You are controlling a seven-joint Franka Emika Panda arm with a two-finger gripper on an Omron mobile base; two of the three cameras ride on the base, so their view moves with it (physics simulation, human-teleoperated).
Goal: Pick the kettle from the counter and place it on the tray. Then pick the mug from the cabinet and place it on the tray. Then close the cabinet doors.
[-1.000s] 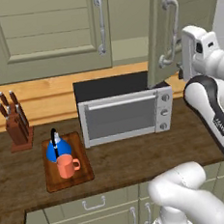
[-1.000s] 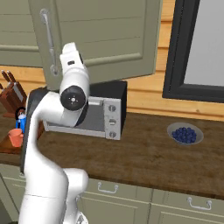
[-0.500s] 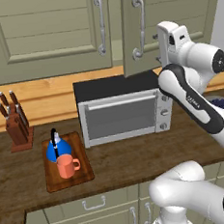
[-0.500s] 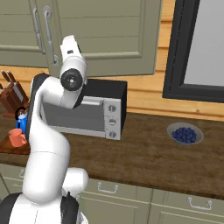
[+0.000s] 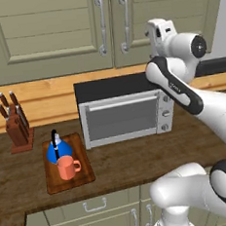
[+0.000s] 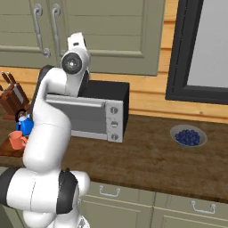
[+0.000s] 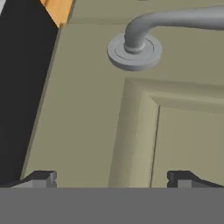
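Doors (image 5: 53,32) of the cabinet (image 6: 111,35) stand flush and shut, their two silver bar handles (image 5: 100,23) side by side at the centre seam. The gripper (image 7: 112,177) sits close against the lower part of the right door, just right of the round foot of its handle; its fingertips (image 7: 41,177) are spread wide apart and hold nothing.

On the counter (image 5: 138,156), the tray (image 5: 68,164) lies left of the oven (image 5: 124,111). The kettle (image 5: 57,149) stands upright on the tray's rear half. The mug (image 5: 67,167) stands just in front of it, touching or nearly so, its loop facing right. A knife block (image 5: 16,125) stands behind and to the left of the tray. A bowl of berries (image 6: 189,136) rests well apart, on the counter right of the oven.
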